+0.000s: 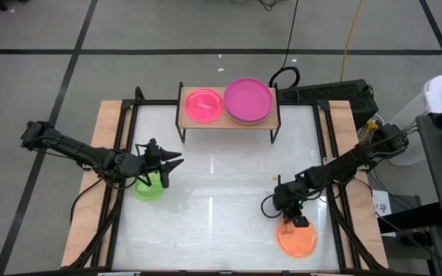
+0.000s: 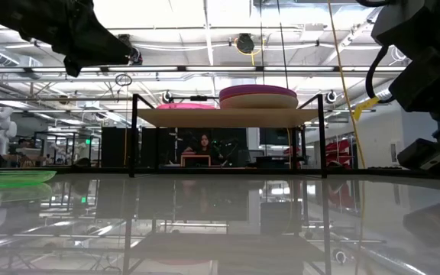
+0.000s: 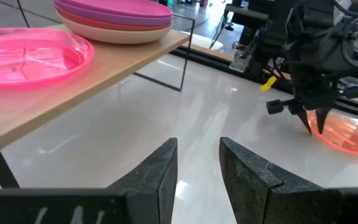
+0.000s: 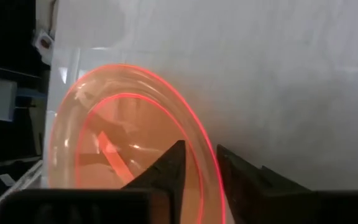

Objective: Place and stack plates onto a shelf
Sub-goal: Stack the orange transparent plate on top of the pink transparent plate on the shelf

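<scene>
The light-wood shelf (image 1: 229, 119) stands at the table's far edge on thin black legs. It carries a translucent pink plate (image 1: 203, 105) and a stack of large plates with a magenta one on top (image 1: 248, 100). A green plate (image 1: 148, 186) lies flat near the table's left side. My left gripper (image 3: 197, 155) hovers above and just right of it, slightly open and holding nothing. An orange translucent plate (image 1: 296, 239) lies at the near right. My right gripper (image 4: 201, 152) is at its far rim. My right gripper is on the far rim (image 4: 209, 163) of the orange plate, one finger inside the plate and one outside it. The fingers come from above, slanting toward the near edge. The plate lies flat on the table.
Open white tabletop stretches between the two arms and in front of the shelf. Black frame rails run along the left and right table edges. Cables and a black box (image 1: 336, 93) sit behind the shelf's right end. A person (image 2: 203, 143) sits far back in the room.
</scene>
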You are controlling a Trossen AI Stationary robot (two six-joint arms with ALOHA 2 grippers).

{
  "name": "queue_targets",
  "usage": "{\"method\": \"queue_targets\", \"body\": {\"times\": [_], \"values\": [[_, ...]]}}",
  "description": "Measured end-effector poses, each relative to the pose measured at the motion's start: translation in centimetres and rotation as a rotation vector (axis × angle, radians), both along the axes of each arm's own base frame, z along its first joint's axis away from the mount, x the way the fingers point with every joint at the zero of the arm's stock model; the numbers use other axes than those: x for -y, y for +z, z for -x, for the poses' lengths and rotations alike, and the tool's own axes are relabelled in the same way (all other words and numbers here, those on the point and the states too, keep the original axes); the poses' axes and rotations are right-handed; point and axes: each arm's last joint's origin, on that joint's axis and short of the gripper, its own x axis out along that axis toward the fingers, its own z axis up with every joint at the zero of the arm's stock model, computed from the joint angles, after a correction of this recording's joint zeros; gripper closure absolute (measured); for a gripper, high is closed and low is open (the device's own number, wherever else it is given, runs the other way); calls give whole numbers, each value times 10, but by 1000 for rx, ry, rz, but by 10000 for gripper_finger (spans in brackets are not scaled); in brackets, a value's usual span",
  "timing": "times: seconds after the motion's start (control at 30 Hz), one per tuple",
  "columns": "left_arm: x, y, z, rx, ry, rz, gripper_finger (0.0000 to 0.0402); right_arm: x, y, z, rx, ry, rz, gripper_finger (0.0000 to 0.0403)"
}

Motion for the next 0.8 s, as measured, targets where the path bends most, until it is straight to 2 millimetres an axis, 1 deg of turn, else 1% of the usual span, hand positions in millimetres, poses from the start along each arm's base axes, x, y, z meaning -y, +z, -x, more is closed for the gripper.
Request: {"method": "queue_targets", "body": {"times": [0.13,0.17,0.4,0.47,0.6,0.73,0.8], "values": [[1,0,0,0,-4,-3,277,4,6,1,48,10,8,385],[1,0,0,0,-3,-3,277,5,8,0,60,10,7,393],[0,2,0,25,25,-2,277,18,23,-6,200,-32,69,402],[0,3,-1,37,37,-2,277,24,32,-14,293,-44,93,402],[0,2,-5,34,59,-44,277,38,55,-38,533,-75,186,403],[-1,-2,-12,12,95,-94,277,54,79,-66,694,-87,274,403],[-2,-3,-14,18,103,-98,277,62,95,-82,776,-96,326,403]]}}
